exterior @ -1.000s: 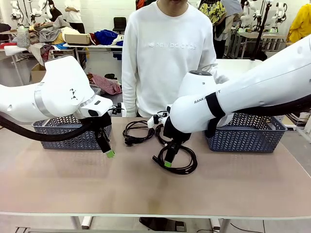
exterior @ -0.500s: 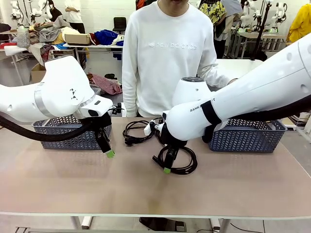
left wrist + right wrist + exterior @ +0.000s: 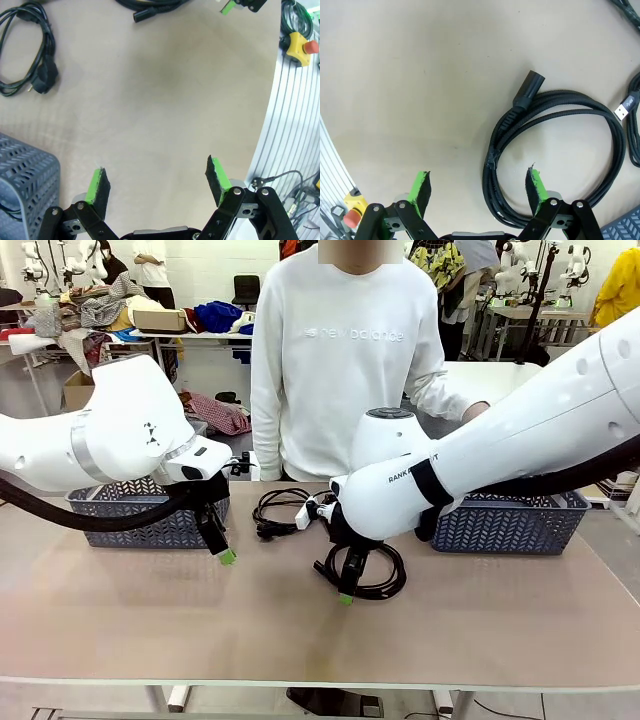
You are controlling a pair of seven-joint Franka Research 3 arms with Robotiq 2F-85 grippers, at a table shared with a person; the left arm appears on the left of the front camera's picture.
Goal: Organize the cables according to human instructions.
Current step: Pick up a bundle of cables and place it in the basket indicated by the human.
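Two grippers, both wide open and empty | left gripper: tilted down above bare table | right gripper: pointing down over coiled cable, mid-table | second coil: near, far side.

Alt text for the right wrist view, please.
The open right gripper hangs over a black cable wound in a loose coil on the beige table. Part of the coil lies between the jaws; nothing is held.
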